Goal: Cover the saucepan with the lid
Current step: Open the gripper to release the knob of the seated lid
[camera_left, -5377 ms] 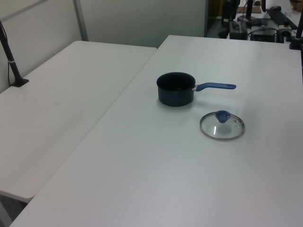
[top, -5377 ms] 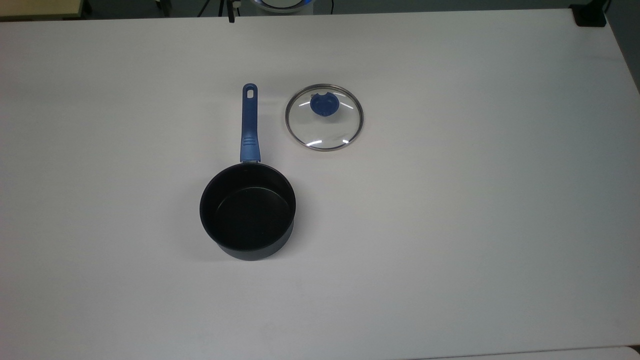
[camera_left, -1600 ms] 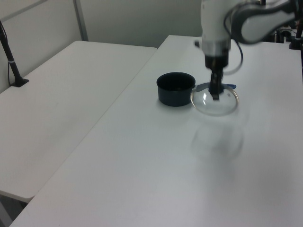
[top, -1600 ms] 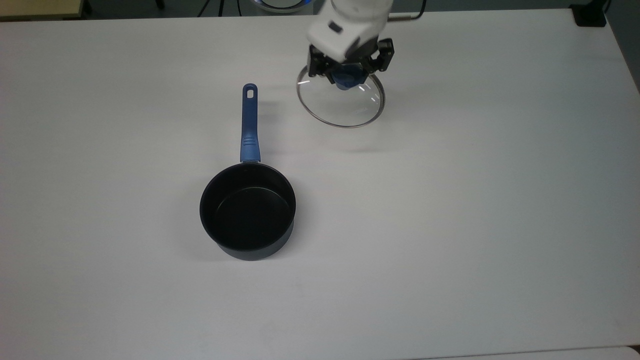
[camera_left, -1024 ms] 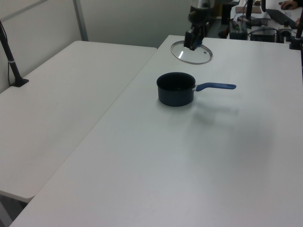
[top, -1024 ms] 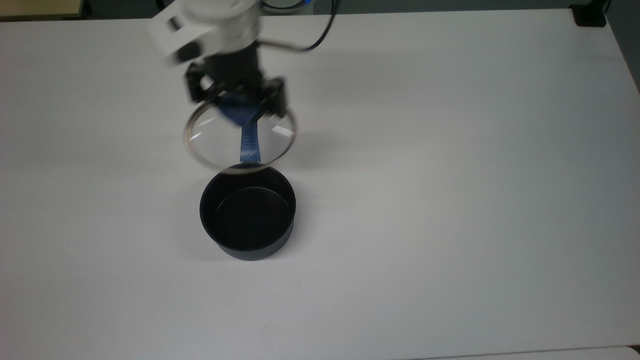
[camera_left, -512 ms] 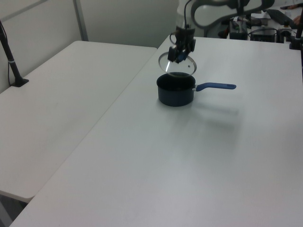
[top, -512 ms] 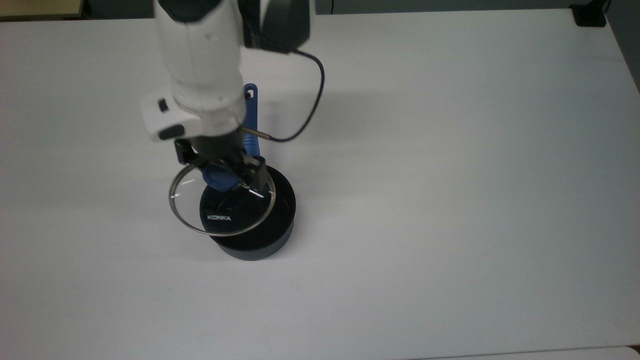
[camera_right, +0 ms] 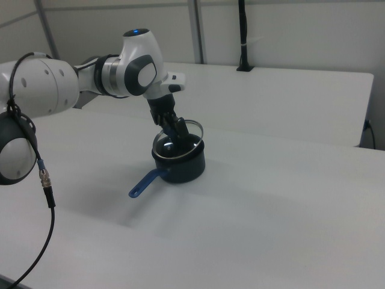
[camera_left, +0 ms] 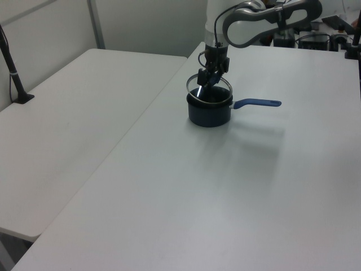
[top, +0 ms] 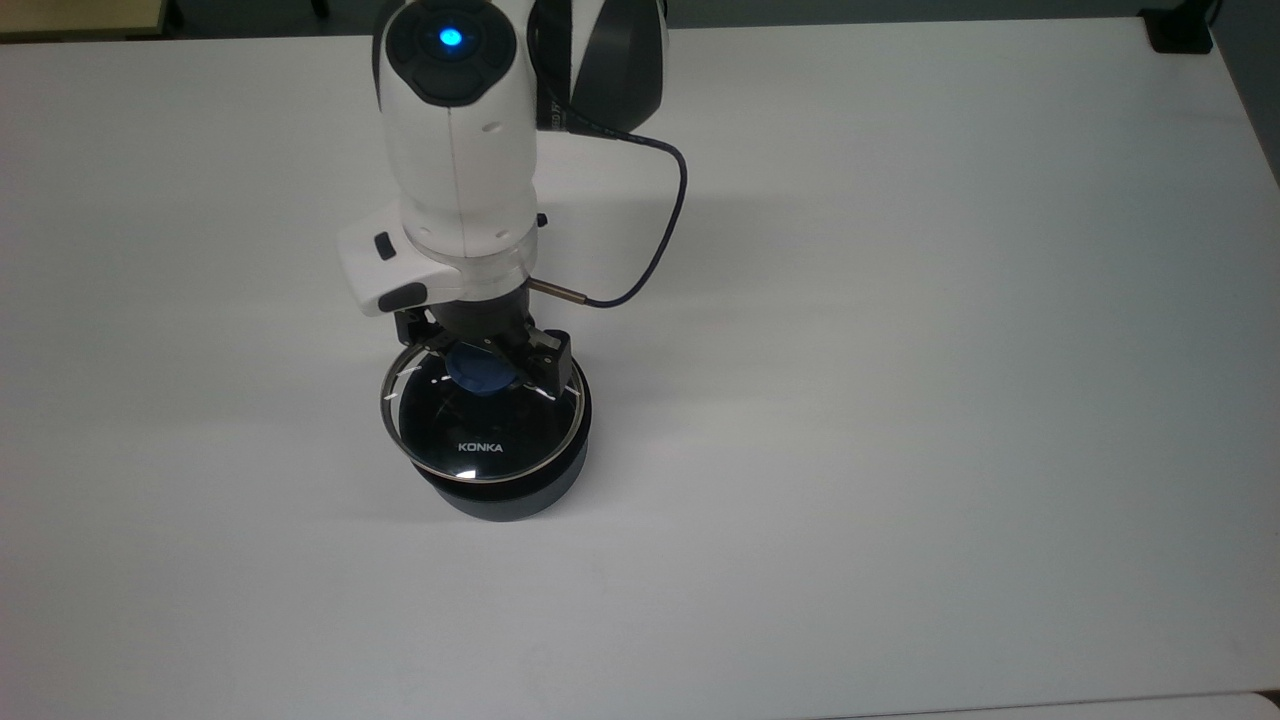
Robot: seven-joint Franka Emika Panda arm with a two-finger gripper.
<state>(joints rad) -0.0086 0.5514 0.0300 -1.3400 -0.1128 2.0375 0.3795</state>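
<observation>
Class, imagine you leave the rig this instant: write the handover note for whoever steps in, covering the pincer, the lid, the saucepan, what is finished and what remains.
Pincer: opening around the blue knob of the lid.
Lid: tilted just above the saucepan; it is not seated flat, and whether its low edge touches the rim cannot be told.
Saucepan: upright on the white table, its handle pointing to the left view's right.
Done: lid picked up and brought over the pan.
Left: level the lid, centre it, lower it onto the rim, finish opening the pincer and withdraw.
</observation>
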